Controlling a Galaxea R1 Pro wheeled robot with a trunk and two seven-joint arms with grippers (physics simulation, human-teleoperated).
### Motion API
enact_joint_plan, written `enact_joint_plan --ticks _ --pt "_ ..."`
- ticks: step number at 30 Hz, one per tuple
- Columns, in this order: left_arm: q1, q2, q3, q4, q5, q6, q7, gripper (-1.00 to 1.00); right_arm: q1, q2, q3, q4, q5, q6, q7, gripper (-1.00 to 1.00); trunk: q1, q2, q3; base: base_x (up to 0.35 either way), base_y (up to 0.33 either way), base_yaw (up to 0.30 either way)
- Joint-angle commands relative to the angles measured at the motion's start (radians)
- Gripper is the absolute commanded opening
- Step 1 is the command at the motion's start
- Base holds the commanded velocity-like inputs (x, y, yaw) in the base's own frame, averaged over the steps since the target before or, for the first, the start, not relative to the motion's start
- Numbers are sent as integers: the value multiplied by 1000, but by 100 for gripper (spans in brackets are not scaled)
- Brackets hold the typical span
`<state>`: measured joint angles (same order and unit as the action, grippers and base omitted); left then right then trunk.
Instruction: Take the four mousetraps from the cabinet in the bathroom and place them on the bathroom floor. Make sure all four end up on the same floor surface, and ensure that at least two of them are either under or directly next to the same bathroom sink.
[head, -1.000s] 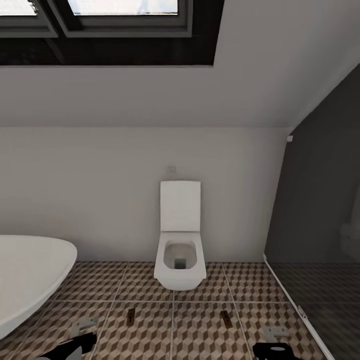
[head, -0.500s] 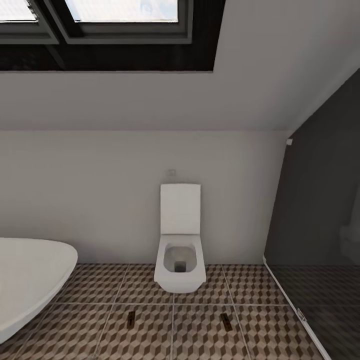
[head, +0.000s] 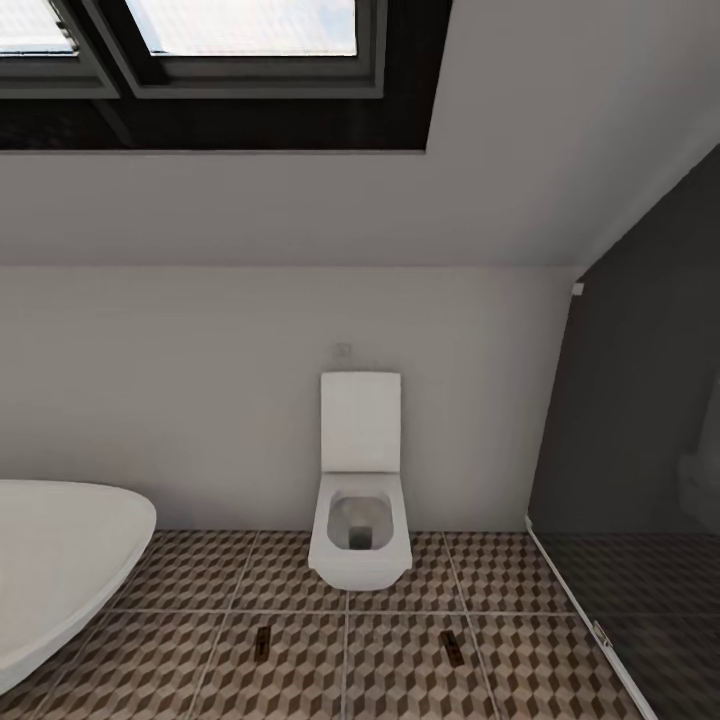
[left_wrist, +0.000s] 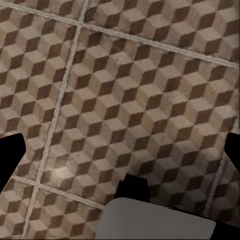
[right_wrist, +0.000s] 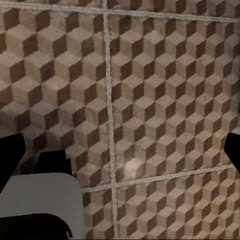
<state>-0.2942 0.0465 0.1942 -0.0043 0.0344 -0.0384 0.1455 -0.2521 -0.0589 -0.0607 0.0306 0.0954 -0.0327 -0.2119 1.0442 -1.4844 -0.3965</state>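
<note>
On the bathroom floor (head: 400, 670) ahead of me, two mousetraps lie flat on the cube-pattern tiles: the left trap (head: 263, 643) and the right trap (head: 452, 645), well apart, each on its own tile, both nearer to me than the toilet (head: 360, 520). The toilet hangs against the white wall, lid up, roughly between the two traps as I look at it. A white bathtub (head: 60, 570) curves in at my left, its rim well clear of the left trap. At my right stands a dark glass screen (head: 640, 450), its lower edge running along the tiles. A dark-framed window (head: 220, 60) sits in the sloped ceiling above.

From my left wrist camera, the left gripper (left_wrist: 120, 155) points down at bare tiles and grout lines; its dark fingertips (left_wrist: 10, 155) sit at opposite edges of the picture, spread wide, with nothing between them. From my right wrist camera, the right gripper (right_wrist: 120, 155) likewise faces patterned tile, its fingertips (right_wrist: 10, 155) wide apart at the picture's edges and holding nothing. I can make out no trap in either wrist picture
</note>
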Motion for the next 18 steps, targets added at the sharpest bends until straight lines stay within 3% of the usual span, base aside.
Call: enact_joint_plan --ticks 1,18 --pt "5 -5 3 1 3 -4 1 100 5 0 -6 3 10 -3 -3 100 0 -1 -1 0 0 0" --pt "79 -26 2 1 -5 -7 -2 100 83 20 -9 3 3 -9 -3 100 0 -1 -1 0 0 0"
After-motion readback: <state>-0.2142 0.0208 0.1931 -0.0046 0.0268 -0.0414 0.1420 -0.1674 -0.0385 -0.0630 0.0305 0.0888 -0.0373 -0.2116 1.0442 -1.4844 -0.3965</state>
